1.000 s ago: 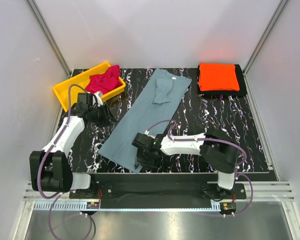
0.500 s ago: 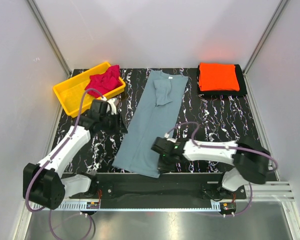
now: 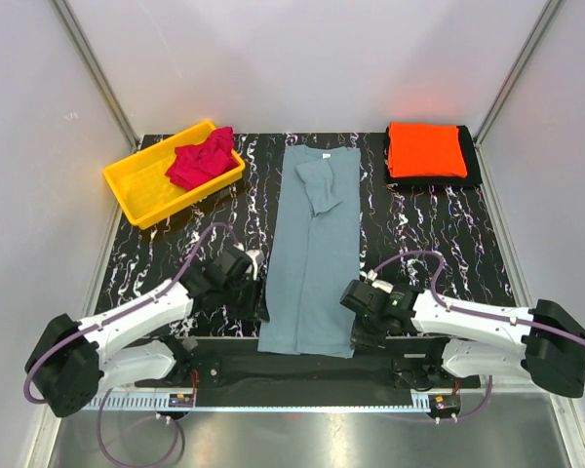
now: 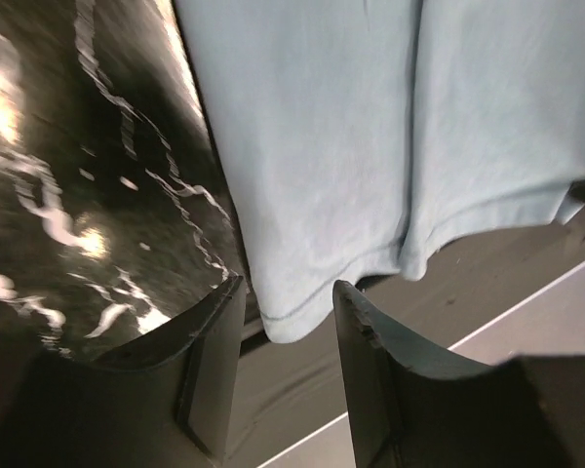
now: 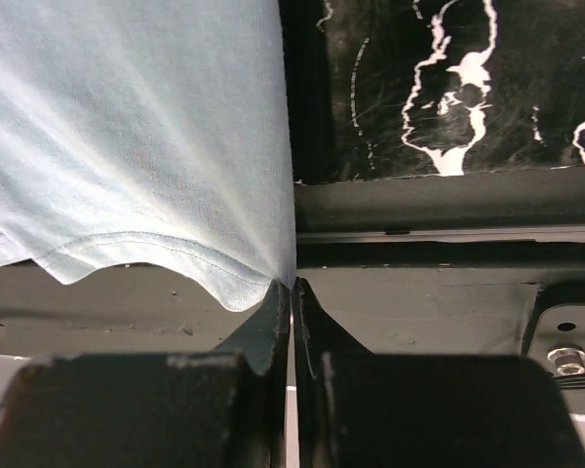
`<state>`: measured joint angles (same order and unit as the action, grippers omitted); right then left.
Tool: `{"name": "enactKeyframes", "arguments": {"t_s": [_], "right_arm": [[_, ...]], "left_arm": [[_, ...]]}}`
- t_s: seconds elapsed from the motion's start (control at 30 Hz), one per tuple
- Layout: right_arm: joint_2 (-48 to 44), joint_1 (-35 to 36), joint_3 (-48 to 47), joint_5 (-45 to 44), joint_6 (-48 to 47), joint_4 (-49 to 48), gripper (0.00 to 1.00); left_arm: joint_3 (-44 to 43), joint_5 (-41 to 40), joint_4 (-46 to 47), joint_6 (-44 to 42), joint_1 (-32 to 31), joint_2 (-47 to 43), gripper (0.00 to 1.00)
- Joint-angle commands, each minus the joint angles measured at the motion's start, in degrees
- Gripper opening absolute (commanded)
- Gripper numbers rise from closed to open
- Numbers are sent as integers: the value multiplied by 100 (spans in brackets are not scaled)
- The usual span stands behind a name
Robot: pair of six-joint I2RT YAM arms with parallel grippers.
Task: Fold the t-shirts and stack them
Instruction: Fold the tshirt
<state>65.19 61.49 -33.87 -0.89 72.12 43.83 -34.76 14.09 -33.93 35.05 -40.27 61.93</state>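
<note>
Left claw (image 4: 289,292): fingers parted, the hem corner of the grey-blue t-shirt (image 3: 312,244) lying between them, not pinched. Right claw (image 5: 291,292): closed tight on the hem's other corner. Ahead of both claws the t-shirt stretches flat across the table (image 3: 419,234).

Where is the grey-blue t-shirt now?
Top view: the grey-blue t-shirt runs down the middle of the table, hem at the near edge between the left gripper and right gripper.
</note>
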Motion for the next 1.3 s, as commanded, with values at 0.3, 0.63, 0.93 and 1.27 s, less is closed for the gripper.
{"name": "enactKeyframes", "arguments": {"t_s": [0.3, 0.63, 0.93, 1.27], "right_arm": [[-603, -41, 187, 9, 119, 143, 38], [-472, -41, 556, 334, 83, -436, 41], [-569, -41, 776, 282, 224, -753, 40], [-832, -32, 812, 203, 329, -824, 1]], "left_arm": [[751, -407, 545, 1057, -1071, -243, 48], [1165, -213, 818, 1276, -1123, -550, 47], [1226, -169, 871, 1294, -1132, -524, 39], [1103, 138, 994, 1434, -1141, -489, 0]]}}
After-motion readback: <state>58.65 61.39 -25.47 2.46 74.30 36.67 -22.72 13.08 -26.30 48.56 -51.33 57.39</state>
